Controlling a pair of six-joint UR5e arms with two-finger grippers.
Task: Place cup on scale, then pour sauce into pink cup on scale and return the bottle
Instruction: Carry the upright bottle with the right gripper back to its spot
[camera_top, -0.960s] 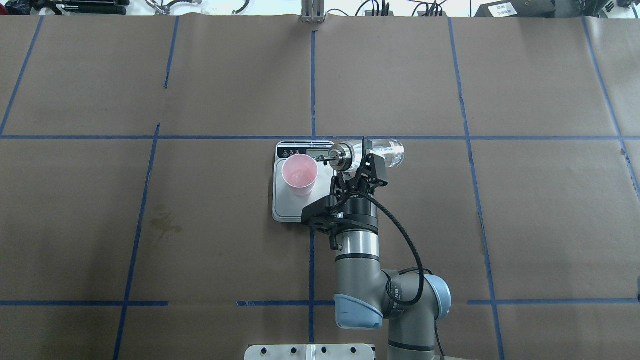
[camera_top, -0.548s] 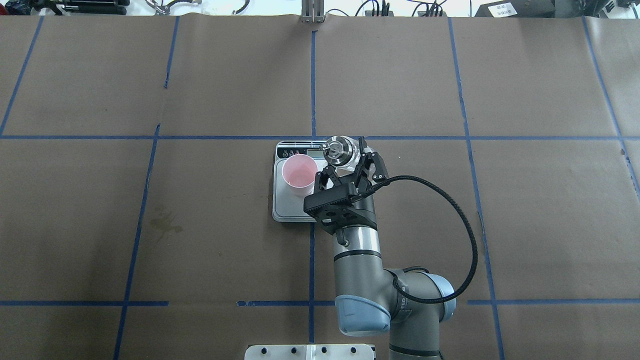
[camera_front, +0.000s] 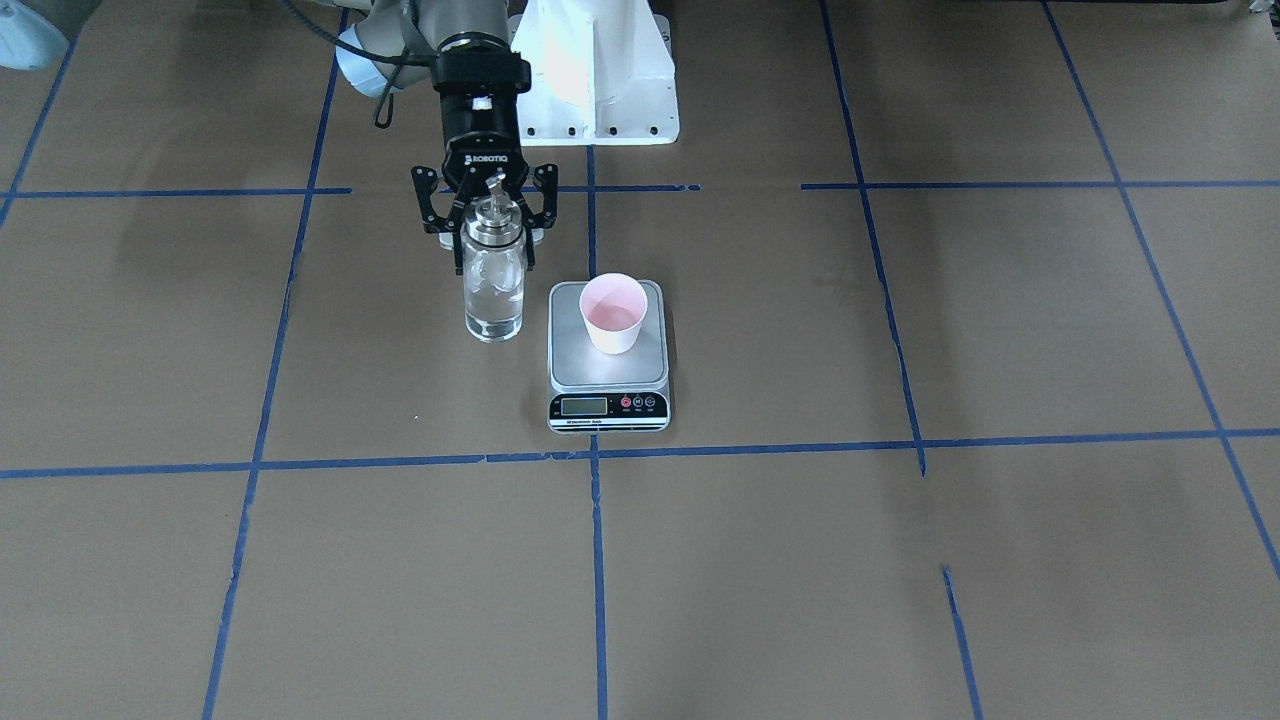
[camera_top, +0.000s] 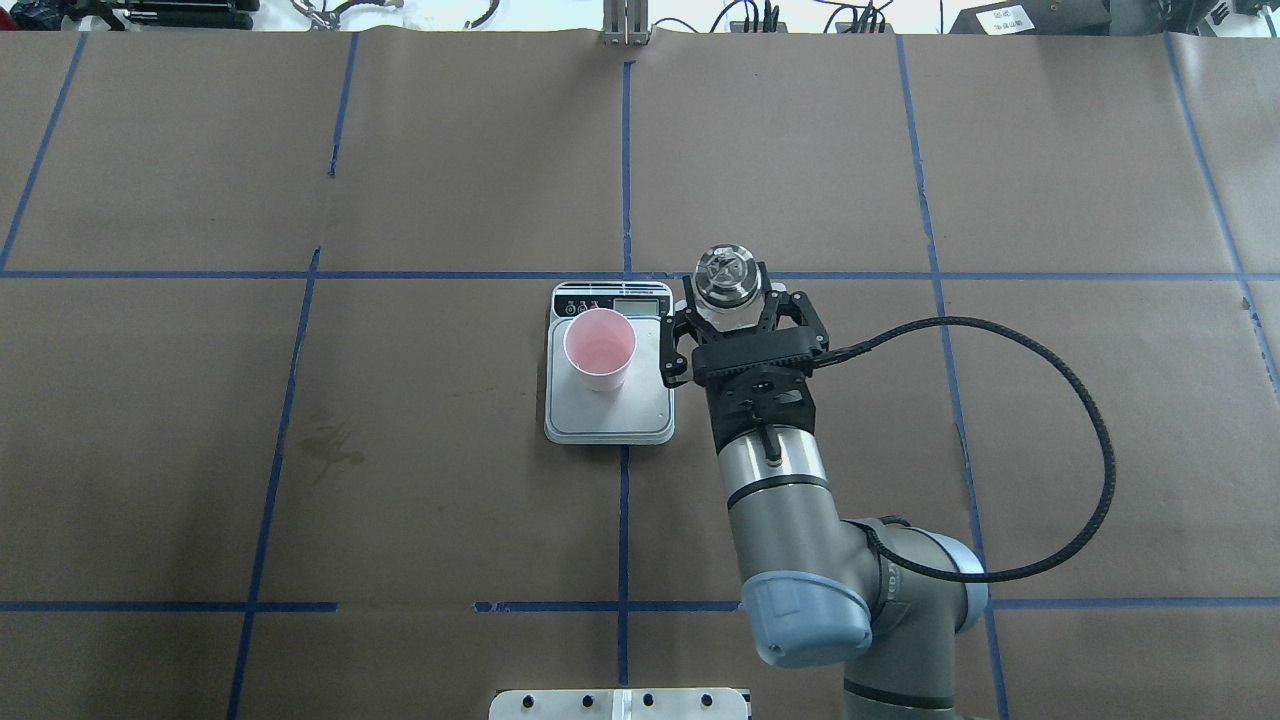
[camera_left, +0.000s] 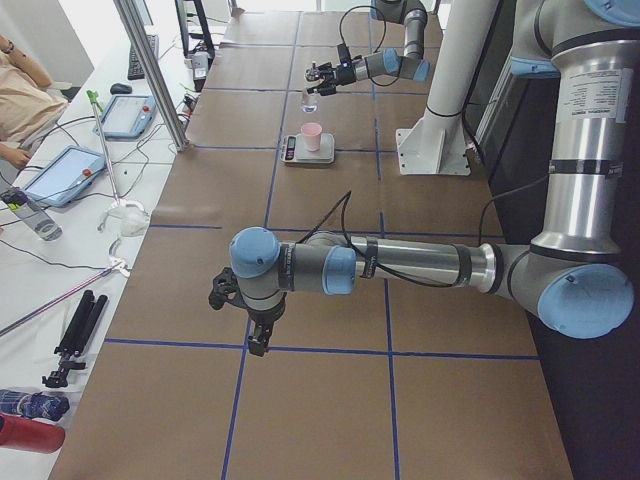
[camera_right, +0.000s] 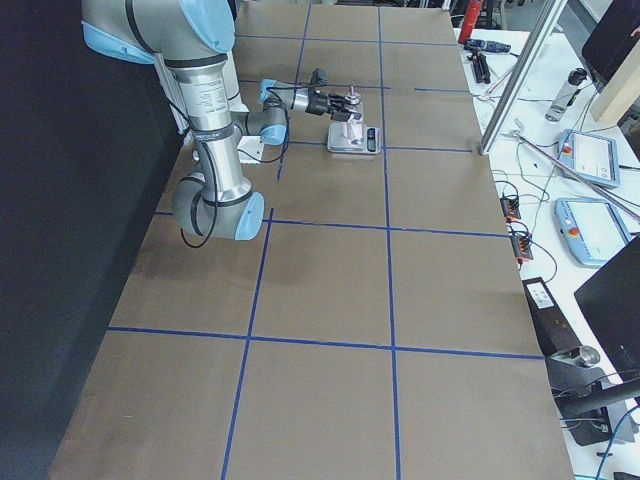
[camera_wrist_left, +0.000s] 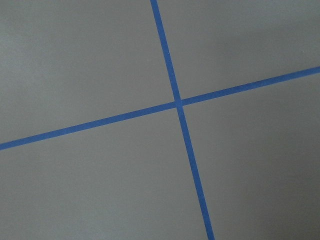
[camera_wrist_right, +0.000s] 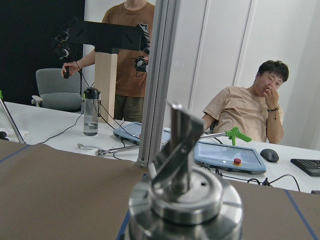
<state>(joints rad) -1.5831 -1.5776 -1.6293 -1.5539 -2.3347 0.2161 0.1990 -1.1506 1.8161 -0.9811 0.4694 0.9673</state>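
The pale pink cup (camera_top: 599, 348) stands upright on the silver platform of the scale (camera_top: 610, 415), toward its display end; both also show in the front view, cup (camera_front: 614, 312) and scale (camera_front: 608, 375). My right gripper (camera_top: 732, 306) is shut on the clear glass bottle (camera_front: 493, 285) near its metal collar and holds it upright beside the scale, on my right of it. Its base is well above the table. The right wrist view shows the bottle's spout and collar (camera_wrist_right: 180, 195) close up. My left gripper (camera_left: 250, 320) hangs far from the scale; it is open.
Brown paper with blue tape lines (camera_top: 626, 170) covers the table. The white robot base (camera_front: 595, 70) stands behind the scale. Operators, tablets and a water bottle (camera_wrist_right: 90, 112) are beyond the table's far edge. The left wrist view shows only a tape crossing (camera_wrist_left: 177, 104).
The right gripper turned the bottle from lying tilted with its spout over the cup to upright. It raised the bottle a little.
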